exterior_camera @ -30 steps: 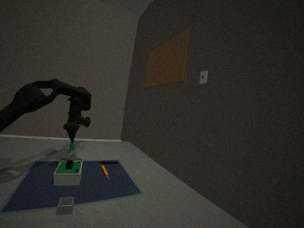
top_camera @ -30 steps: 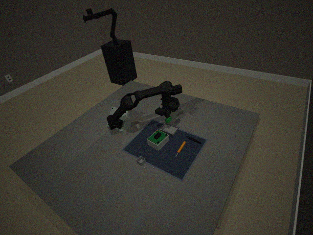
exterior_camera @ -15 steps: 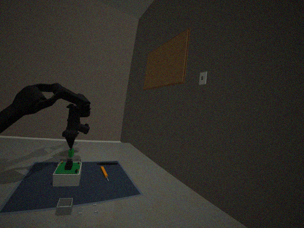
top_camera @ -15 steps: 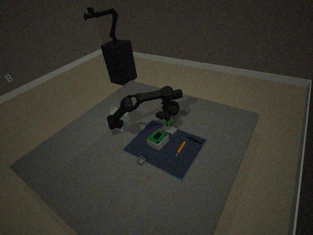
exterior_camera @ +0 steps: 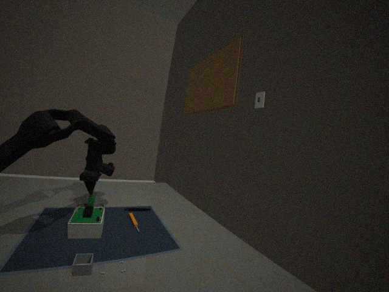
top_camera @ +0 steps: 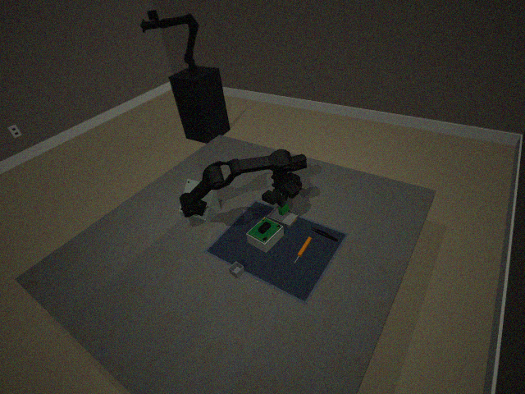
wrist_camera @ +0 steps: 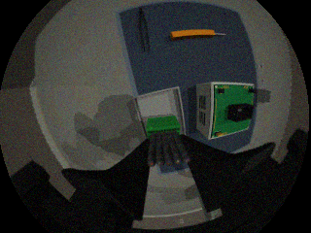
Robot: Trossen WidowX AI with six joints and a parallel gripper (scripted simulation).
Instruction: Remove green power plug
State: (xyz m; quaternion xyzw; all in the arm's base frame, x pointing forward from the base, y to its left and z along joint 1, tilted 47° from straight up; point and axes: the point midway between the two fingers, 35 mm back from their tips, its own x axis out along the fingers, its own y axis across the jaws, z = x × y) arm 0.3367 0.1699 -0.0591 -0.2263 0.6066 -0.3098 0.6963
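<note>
The black fingers (top_camera: 281, 203) (exterior_camera: 90, 194) grip the green block-shaped plug (top_camera: 284, 209) (exterior_camera: 90, 200) (wrist_camera: 163, 124). Placing seems underway; next, lower it into the shallow grey tray (top_camera: 290, 218) (wrist_camera: 183, 111).

The plug (top_camera: 283, 209) (exterior_camera: 91, 200) (wrist_camera: 163, 124) was green, as was the circuit board (top_camera: 257, 232) (exterior_camera: 76, 216) (wrist_camera: 224, 99), whose box (top_camera: 258, 243) (exterior_camera: 85, 230) (wrist_camera: 204, 107) had pale grey walls. The chip-like block (top_camera: 264, 227) (exterior_camera: 88, 211) (wrist_camera: 239, 113) on it was black. The mat (top_camera: 276, 264) (exterior_camera: 132, 243) (wrist_camera: 165, 63) was plain navy with a lighter blue edge. At twelve o'clock in the wrist view, the screwdriver's handle (top_camera: 304, 246) (exterior_camera: 133, 219) (wrist_camera: 192, 34) was solid orange. The hand (top_camera: 282, 205) (exterior_camera: 90, 194) (wrist_camera: 165, 140) was black.
</note>
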